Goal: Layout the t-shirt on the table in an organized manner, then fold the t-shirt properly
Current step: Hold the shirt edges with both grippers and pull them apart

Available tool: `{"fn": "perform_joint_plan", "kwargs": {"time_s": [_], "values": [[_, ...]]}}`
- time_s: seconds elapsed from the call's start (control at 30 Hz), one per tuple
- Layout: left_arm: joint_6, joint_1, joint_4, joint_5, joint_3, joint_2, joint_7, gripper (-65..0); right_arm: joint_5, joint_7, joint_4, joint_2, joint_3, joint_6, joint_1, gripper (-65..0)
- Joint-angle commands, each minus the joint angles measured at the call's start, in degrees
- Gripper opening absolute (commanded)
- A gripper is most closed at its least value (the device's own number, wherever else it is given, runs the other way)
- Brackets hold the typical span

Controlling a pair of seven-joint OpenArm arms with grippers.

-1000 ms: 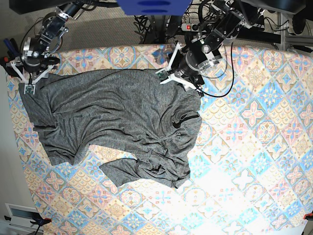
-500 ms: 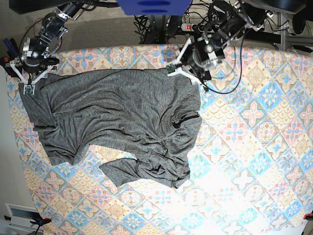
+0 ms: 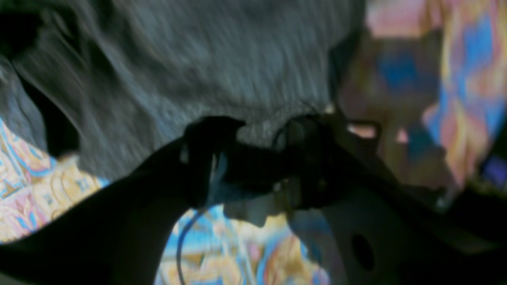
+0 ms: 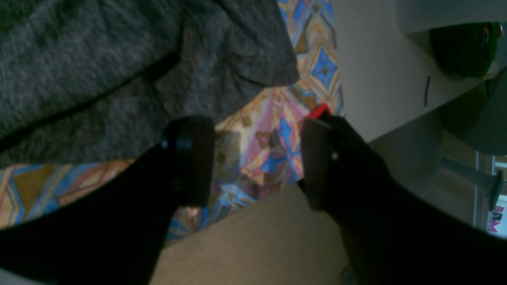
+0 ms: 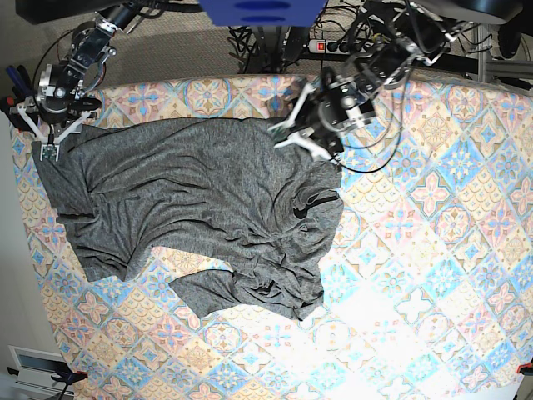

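Note:
The dark-grey t-shirt (image 5: 200, 200) lies rumpled across the left half of the table (image 5: 433, 250), its lower part bunched in folds. My left gripper (image 5: 304, 143) hovers over the shirt's upper right edge. In the blurred left wrist view its fingers (image 3: 210, 138) stand apart, with the t-shirt (image 3: 198, 59) hem just beyond the left gripper (image 3: 259, 138). My right gripper (image 5: 52, 137) is at the shirt's far left corner. In the right wrist view the right gripper (image 4: 257, 158) is open over bare table (image 4: 313, 59), the t-shirt (image 4: 99, 59) beside its left finger.
The table's edge runs close by the right gripper, with a red clamp (image 4: 319, 111) on it and beige floor (image 4: 245, 245) below. Cables and a power strip (image 5: 325, 46) lie behind the table's far edge. A white box (image 5: 33, 362) sits at lower left.
My left arm moved a little to the right, then came back down-left over the shirt's upper edge. The shirt and the right arm have not moved.

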Motion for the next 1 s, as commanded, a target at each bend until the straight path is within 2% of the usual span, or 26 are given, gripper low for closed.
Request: {"fn": "perform_joint_plan", "kwargs": {"time_s": [0.0,0.13,0.27,0.33,0.5,0.63,0.7,0.77,0.87,0.97], "values": [[0.03,-0.52,0.06,0.58,0.13,0.42,0.46,-37.2,-0.26,1.01,1.11,0.81,0.13,-0.55,0.44,-31.2],[0.03,-2.46,-2.32,0.05,0.13,0.60,0.46,-37.2,-0.26,1.01,1.11,0.81,0.13,-0.55,0.44,-31.2],[0.03,-3.69,-6.54,0.49,3.65,0.95,0.55,-39.3,-0.26,1.01,1.11,0.81,0.13,-0.55,0.44,-31.2],[0.03,-3.69,-7.50,0.49,4.70,0.95,0.55,-43.7,-0.26,1.01,1.02,0.81,0.13,-0.55,0.44,-31.2],[0.03,-3.34,-7.94,0.49,4.70,1.30,0.55,-60.6,-0.26,1.09,1.02,0.81,0.04,-0.55,0.52,-31.2],[0.03,-3.07,-7.86,0.49,4.79,1.30,1.34,-60.1,-0.18,1.09,1.02,0.81,0.04,-0.55,0.52,-31.2],[0.03,-2.81,-6.19,0.49,4.79,1.22,3.63,-60.1,-0.09,1.09,1.02,0.37,0.04,-0.55,0.52,-31.2],[0.03,-1.14,-0.82,0.49,4.70,0.86,5.74,-60.2,0.79,1.18,1.02,-0.43,0.13,-0.55,0.26,-31.2],[-0.06,1.50,10.08,-0.12,4.70,-2.21,8.73,-60.7,4.04,1.18,1.02,-0.51,0.13,-0.55,0.08,-31.2],[-0.06,2.38,13.16,-0.04,4.62,-2.92,11.28,-60.8,5.19,1.01,0.50,-0.78,0.13,-0.55,0.00,-31.2]]}}
